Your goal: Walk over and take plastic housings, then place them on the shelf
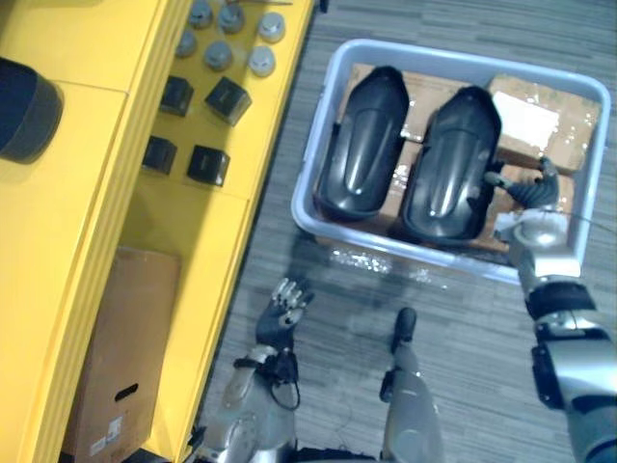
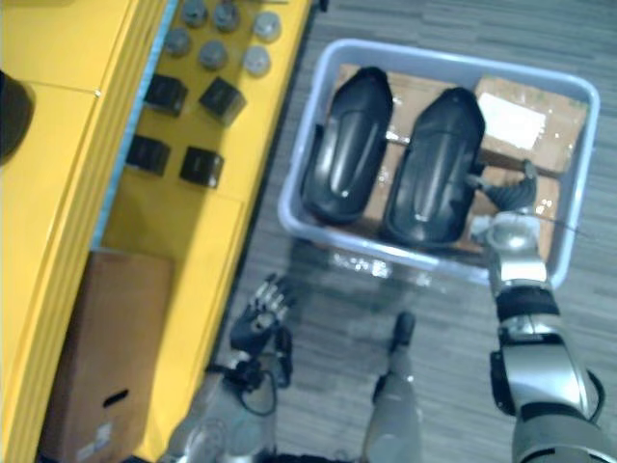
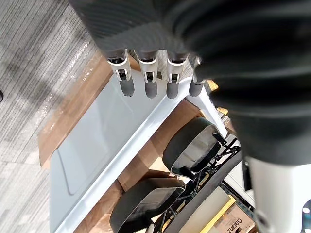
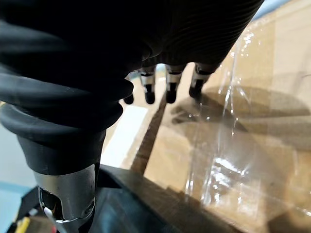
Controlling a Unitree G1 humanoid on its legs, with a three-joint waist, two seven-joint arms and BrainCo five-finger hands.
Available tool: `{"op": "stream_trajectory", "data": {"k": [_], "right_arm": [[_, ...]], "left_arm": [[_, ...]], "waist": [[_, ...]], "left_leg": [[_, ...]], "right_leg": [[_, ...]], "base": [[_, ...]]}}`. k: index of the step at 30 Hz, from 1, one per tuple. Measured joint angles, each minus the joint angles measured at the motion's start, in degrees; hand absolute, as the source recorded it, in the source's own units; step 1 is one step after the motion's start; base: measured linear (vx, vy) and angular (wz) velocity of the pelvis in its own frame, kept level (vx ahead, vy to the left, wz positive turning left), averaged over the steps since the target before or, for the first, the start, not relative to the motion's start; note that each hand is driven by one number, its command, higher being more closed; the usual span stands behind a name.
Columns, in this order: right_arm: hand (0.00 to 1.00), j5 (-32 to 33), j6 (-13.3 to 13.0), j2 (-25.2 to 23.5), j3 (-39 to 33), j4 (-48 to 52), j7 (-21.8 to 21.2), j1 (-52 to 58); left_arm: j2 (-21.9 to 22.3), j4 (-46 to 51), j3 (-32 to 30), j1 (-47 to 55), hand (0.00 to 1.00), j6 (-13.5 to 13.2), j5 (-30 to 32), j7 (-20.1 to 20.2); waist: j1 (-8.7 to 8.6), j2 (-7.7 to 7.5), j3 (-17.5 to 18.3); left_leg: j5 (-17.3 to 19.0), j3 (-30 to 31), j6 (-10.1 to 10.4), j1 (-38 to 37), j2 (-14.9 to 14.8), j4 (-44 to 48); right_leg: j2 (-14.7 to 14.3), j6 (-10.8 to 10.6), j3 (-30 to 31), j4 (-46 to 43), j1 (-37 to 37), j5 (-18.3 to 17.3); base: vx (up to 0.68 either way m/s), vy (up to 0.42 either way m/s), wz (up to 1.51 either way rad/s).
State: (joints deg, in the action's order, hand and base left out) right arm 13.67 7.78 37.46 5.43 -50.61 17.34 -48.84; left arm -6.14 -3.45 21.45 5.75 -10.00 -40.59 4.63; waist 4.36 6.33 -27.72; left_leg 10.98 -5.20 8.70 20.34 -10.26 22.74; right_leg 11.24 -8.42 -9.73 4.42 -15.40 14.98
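Yellow shelf (image 1: 87, 193) is sitting on the far left with little black blocks (image 1: 207, 164) on it. Left hand (image 1: 282, 311) is hanging low beside the shelf edge, fingers loose and mostly straight, holding nothing. Next over, the pale bin (image 1: 405, 256) is holding the left housing (image 1: 364, 143) and right housing (image 1: 451, 162), lying side by side on cardboard (image 1: 540, 121). Right hand (image 1: 528, 193) is hovering in the bin just beside the right housing, fingers stretched out, gripping nothing.

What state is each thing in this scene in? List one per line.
Left robot hand: open, empty, by the yellow shelf.
Right robot hand: open, over the bin, holding nothing.
Plastic housings: both lying in the bin, ungrasped.
Bin: on the floor, uncovered.
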Motion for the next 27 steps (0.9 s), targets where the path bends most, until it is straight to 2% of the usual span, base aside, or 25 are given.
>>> {"op": "stream_trajectory", "data": {"k": [1,8,13,18,21,25,26,27], "right_arm": [[1.00,-0.9,0.2,0.3,0.4,-0.4,0.0,-0.3],[1.00,-10.2,6.3,4.5,3.8,-3.6,-1.6,-3.4],[1.00,-16.3,9.9,5.0,5.4,-4.6,-3.2,-3.8],[1.00,-19.2,12.9,5.2,6.2,-5.1,-4.8,-3.9],[1.00,-23.4,13.8,5.1,6.4,-4.3,-6.3,-3.8],[1.00,-23.8,15.5,5.2,6.3,-2.7,-6.2,-2.9],[1.00,-25.2,15.6,5.2,4.8,4.1,-4.1,1.7],[1.00,-25.2,15.5,5.1,4.8,5.6,-2.1,2.5]], "left_arm": [[0.0,0.0,0.0,-0.1,0.00,0.0,0.0,0.0],[0.5,0.0,0.1,-0.9,0.00,-1.4,0.0,-1.8],[0.5,0.2,0.1,-0.9,0.00,-3.7,-0.7,-4.0],[0.3,3.4,-0.3,0.3,0.00,-4.4,-2.2,-4.5],[0.1,7.3,-0.5,3.1,0.00,-4.4,-2.2,-4.3],[-0.5,9.5,-0.8,3.7,0.00,-4.2,-2.2,-4.3],[-1.2,16.1,-3.6,5.6,0.00,-1.9,-1.6,-4.4],[-1.9,17.3,-4.2,5.5,0.00,-1.0,-1.6,-4.4]], "waist": [[0.04,0.06,0.0],[0.26,0.54,-0.3],[1.25,0.57,-0.2],[1.49,0.57,-0.2],[1.45,0.57,-0.2],[1.36,0.54,-0.2],[1.16,0.38,-0.2],[1.06,0.02,0.0]], "left_leg": [[-0.2,0.0,0.0,0.0,0.1,-0.3],[-2.2,1.4,0.3,0.2,0.5,-2.6],[-2.9,1.7,0.3,-0.2,0.7,-3.5],[-4.3,2.4,0.4,-0.3,1.1,-5.1],[-5.5,2.9,0.6,-1.2,1.1,-6.6],[-5.6,2.8,0.7,-2.3,1.1,-7.5],[-6.4,2.7,1.1,-5.4,0.7,-10.0],[-6.6,2.7,1.1,-5.9,0.5,-10.4]], "right_leg": [[0.0,0.0,-0.1,0.0,0.0,0.0],[0.2,0.4,-1.4,0.0,-0.5,-0.1],[0.4,0.7,-1.7,-0.5,-0.4,-0.2],[0.7,0.9,-3.0,-0.9,-0.3,-0.4],[0.6,1.1,-3.6,-1.1,0.2,-0.5],[0.6,1.3,-3.9,-1.1,1.0,-0.7],[0.1,1.5,-4.2,-0.7,3.1,-1.0],[-0.1,1.5,-4.3,-0.4,3.6,-1.0]], "base": [[-0.02,-0.018,0.06],[-0.01,-0.021,0.10],[0.00,-0.005,0.04],[-0.03,-0.012,0.14],[-0.04,-0.023,0.09],[0.01,-0.011,0.00],[0.06,-0.056,0.00],[0.06,-0.057,-0.03]]}}
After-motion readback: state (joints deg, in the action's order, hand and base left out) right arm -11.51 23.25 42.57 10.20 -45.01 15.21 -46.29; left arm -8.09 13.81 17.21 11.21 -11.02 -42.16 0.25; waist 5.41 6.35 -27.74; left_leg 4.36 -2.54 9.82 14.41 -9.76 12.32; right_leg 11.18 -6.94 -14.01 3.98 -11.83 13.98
